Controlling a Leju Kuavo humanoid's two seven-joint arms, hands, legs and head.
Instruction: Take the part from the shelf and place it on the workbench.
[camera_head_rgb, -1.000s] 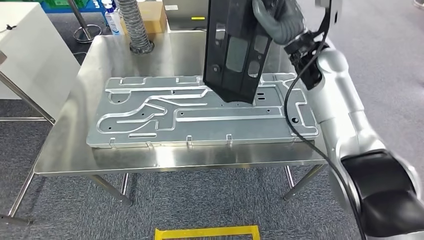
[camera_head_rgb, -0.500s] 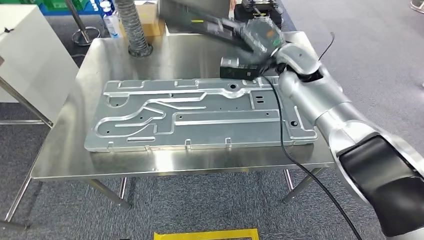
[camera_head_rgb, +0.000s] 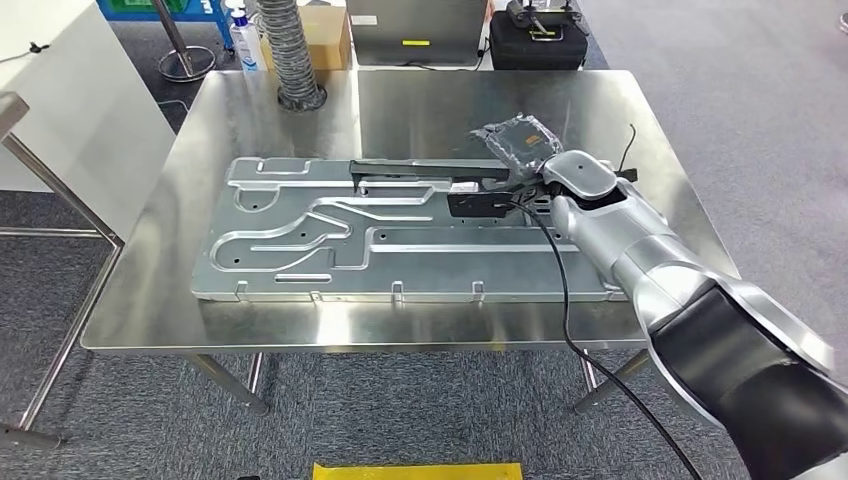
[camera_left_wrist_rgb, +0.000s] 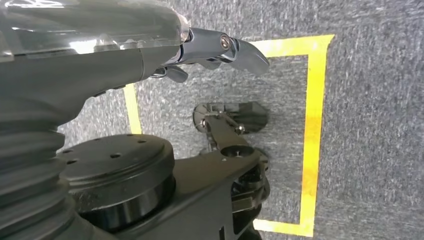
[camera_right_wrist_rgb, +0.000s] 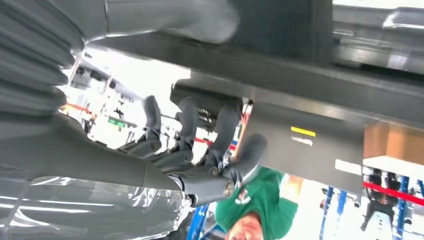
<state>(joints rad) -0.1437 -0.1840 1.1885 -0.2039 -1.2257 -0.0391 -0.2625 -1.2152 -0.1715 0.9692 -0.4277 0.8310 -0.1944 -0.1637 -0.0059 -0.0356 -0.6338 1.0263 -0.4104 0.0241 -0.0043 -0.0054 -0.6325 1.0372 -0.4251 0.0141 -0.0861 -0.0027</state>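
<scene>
The black elongated part (camera_head_rgb: 425, 170) lies low along the back edge of the grey machined plate (camera_head_rgb: 300, 240) on the steel workbench (camera_head_rgb: 440, 100). My right hand (camera_head_rgb: 515, 145) is open at the part's right end, letting it go. In the right wrist view the thumb (camera_right_wrist_rgb: 190, 17) lies over the dark part (camera_right_wrist_rgb: 300, 75) and the fingers (camera_right_wrist_rgb: 220, 130) stand apart below it. Whether the part rests fully on the plate I cannot tell. My left hand (camera_left_wrist_rgb: 215, 47) hangs over the carpet and holds nothing, its fingers apart.
A ribbed hose (camera_head_rgb: 290, 50), a cardboard box (camera_head_rgb: 325, 30), a spray bottle (camera_head_rgb: 243, 35) and a black case (camera_head_rgb: 530, 30) stand behind the bench. A white cabinet (camera_head_rgb: 60, 90) is at the left. Yellow tape (camera_head_rgb: 420, 470) marks the floor. A person in green (camera_right_wrist_rgb: 255, 210) stands nearby.
My right hand swung the black part down from upright above the bench to lying flat along the plate's back edge. The head view shifted slightly.
</scene>
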